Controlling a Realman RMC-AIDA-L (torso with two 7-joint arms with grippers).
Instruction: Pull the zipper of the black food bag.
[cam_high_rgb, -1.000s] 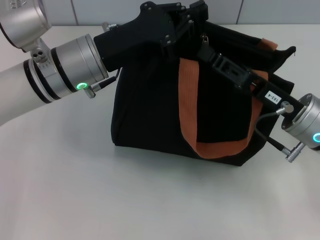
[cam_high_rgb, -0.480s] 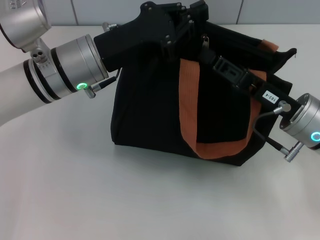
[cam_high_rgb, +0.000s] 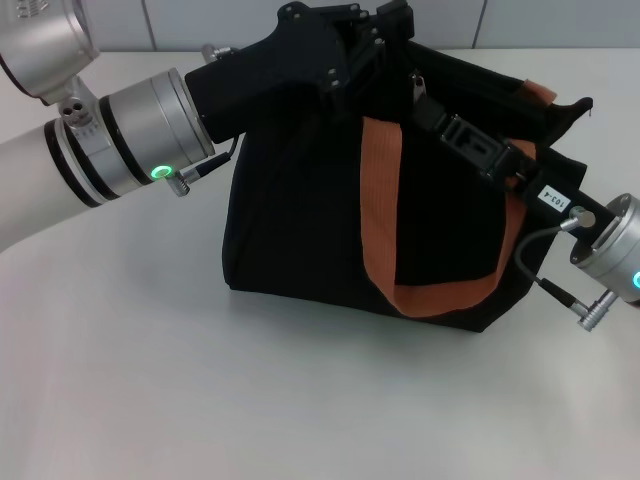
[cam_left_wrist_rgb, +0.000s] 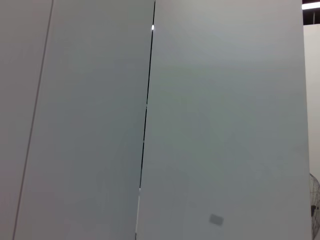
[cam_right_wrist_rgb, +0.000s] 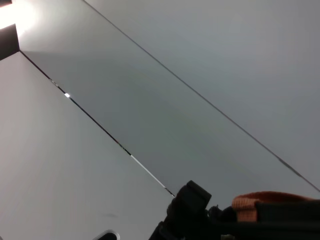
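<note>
Meanwhile the right gripper (cam_high_rgb: 425, 100) was pinched on the zipper (cam_high_rgb: 417, 82) atop the black food bag (cam_high_rgb: 300, 220) on the desk (cam_high_rgb: 150, 380), left gripper (cam_high_rgb: 375, 40) clamping the rim, and I feared the pull tab might slip free.

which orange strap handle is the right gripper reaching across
The front handle, the full loop hanging down the black food bag; the rear handle only peeks out behind the right gripper.

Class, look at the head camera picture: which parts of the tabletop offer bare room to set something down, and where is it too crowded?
Bare table lies in front of the black food bag, and beside it under the left arm. The bag's top is crowded: left gripper, right gripper and zipper meet there.
</note>
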